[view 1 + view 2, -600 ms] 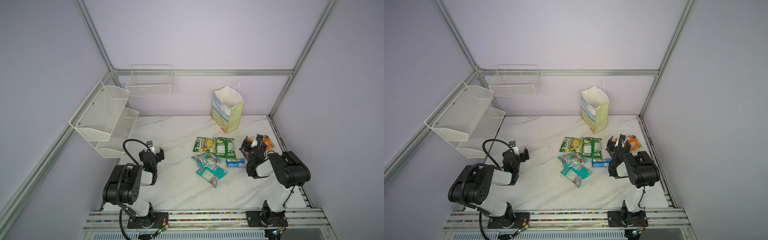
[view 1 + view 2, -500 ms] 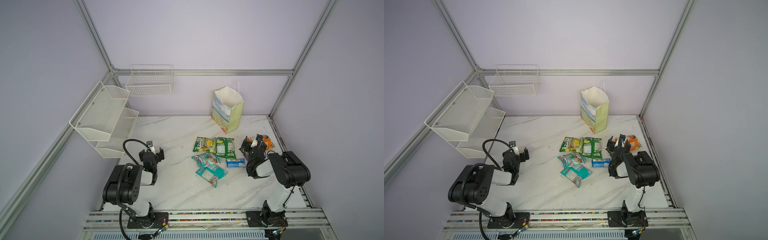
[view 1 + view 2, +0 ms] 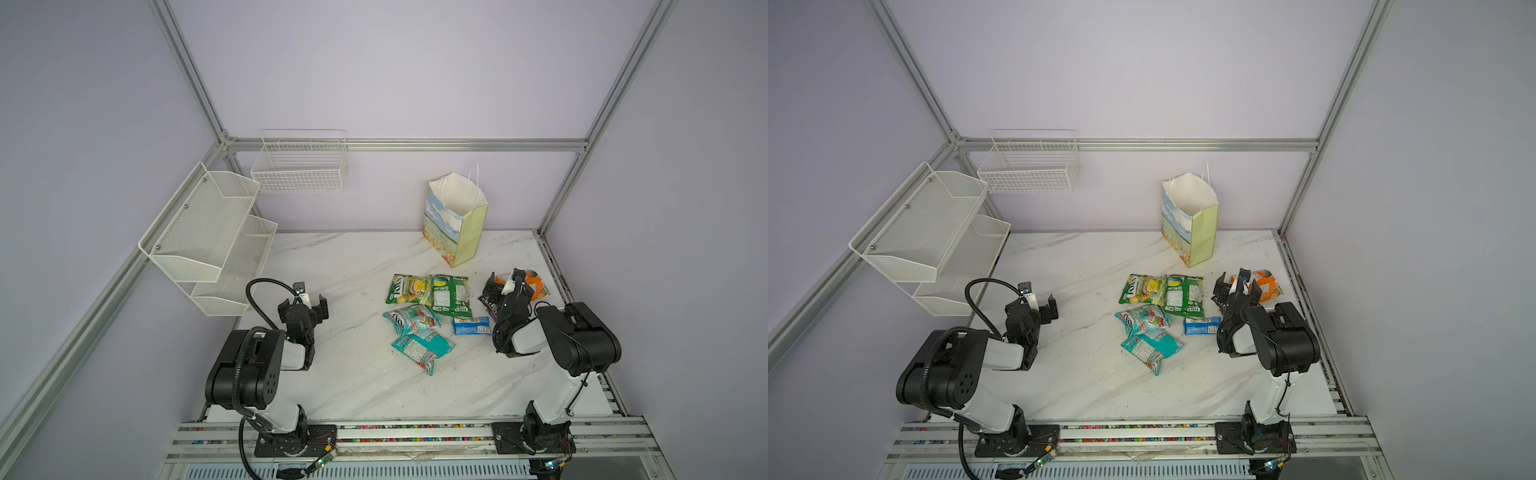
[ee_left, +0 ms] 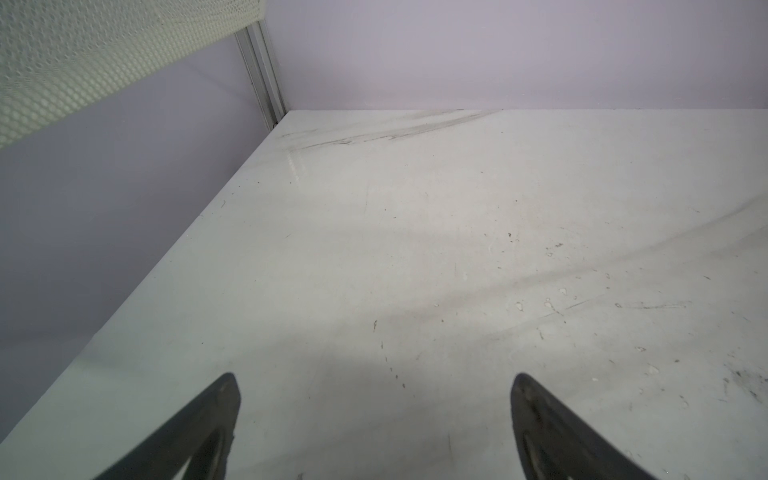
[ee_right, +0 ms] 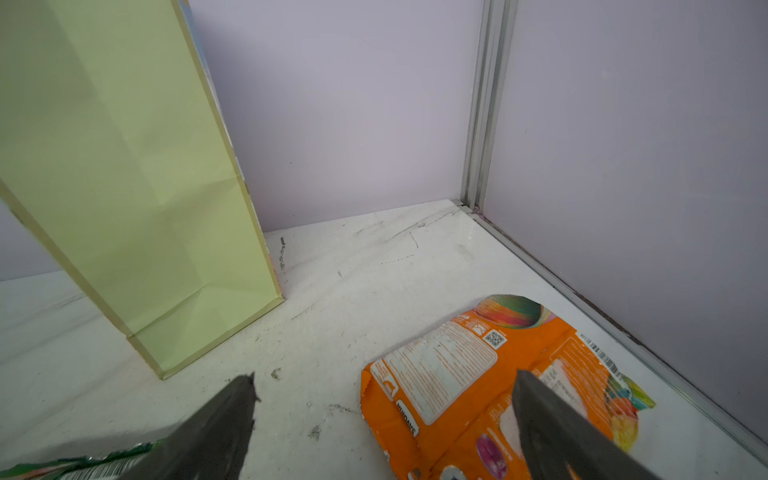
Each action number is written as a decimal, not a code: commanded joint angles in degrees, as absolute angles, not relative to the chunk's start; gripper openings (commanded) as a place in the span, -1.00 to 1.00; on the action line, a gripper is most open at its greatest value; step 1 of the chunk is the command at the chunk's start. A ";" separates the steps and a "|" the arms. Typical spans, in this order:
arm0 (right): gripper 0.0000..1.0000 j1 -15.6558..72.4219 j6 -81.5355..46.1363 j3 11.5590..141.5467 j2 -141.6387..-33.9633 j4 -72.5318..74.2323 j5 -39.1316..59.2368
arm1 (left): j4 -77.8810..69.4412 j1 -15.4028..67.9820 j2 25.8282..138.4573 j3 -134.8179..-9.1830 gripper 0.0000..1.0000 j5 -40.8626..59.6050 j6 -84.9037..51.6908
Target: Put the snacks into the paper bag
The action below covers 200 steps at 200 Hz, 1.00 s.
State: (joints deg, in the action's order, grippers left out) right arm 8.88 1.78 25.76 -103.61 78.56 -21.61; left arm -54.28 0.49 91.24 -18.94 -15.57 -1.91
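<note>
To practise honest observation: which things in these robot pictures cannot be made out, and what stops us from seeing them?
- Floor of the paper bag: in both top views, hidden by its own walls.
- Most of the dark purple wrapper: in both top views, covered by the right gripper.
- Part of the orange packet: right wrist view, cut off by the bottom edge.
- Print on the small blue packet: in both top views, too small to read.

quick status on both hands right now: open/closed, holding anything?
Left hand: open, empty, above the table.
Right hand: open, holding nothing, poised by the orange packet.
</note>
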 commanded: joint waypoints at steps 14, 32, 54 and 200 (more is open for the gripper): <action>0.95 8.59 2.34 25.68 -102.68 79.81 -21.62 | -55.75 0.26 90.18 -21.14 1.00 -15.16 -1.46; 0.95 8.61 2.33 25.73 -102.61 79.85 -21.62 | -55.80 0.26 90.18 -21.11 1.00 -15.16 -1.47; 0.95 8.61 2.31 25.70 -102.64 79.92 -21.62 | -55.73 0.26 90.15 -21.11 1.00 -15.16 -1.45; 0.95 8.59 4.85 22.21 -96.42 80.51 -15.71 | -51.51 -0.43 84.90 -21.11 0.97 -16.60 -2.11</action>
